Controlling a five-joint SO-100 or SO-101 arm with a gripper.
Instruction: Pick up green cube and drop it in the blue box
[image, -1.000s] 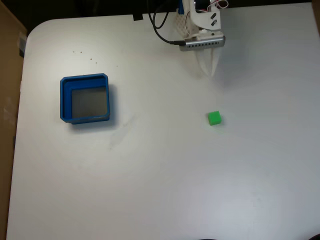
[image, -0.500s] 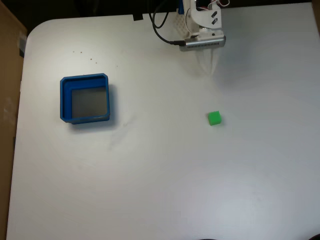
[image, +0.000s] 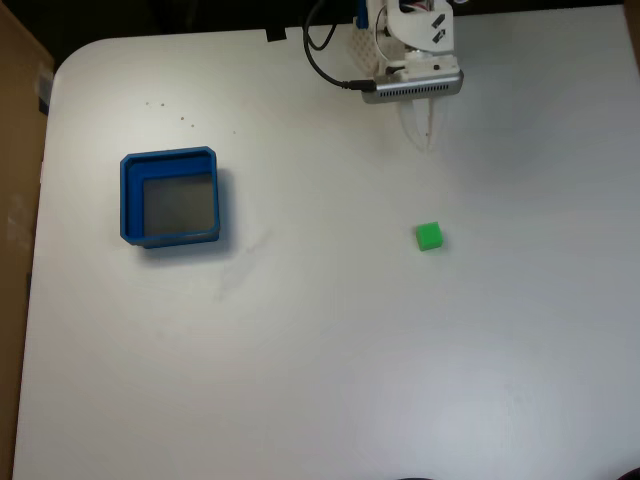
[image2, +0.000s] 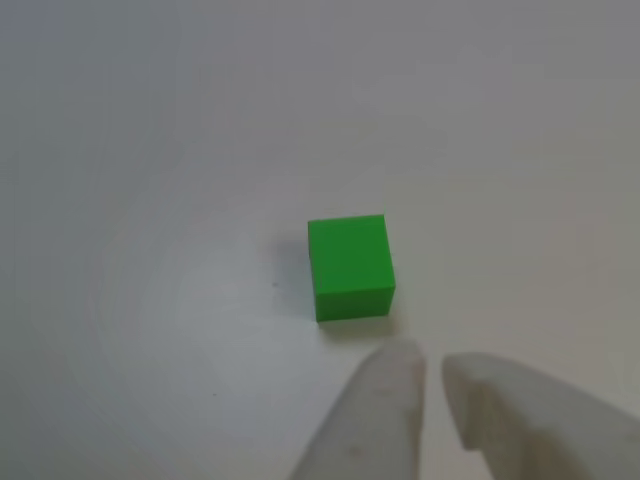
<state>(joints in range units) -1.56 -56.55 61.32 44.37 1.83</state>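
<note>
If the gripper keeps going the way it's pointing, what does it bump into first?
Probably the green cube. In the other view the gripper points almost at it, nothing between them, though depth is unclear.

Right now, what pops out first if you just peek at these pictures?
The bright green cube jumps out, sitting alone on the white table, right of the middle in the fixed view. Next comes the blue box far to its left, with nothing inside. The white end effector sits just short of the cube, fingertips nearly together.
</note>
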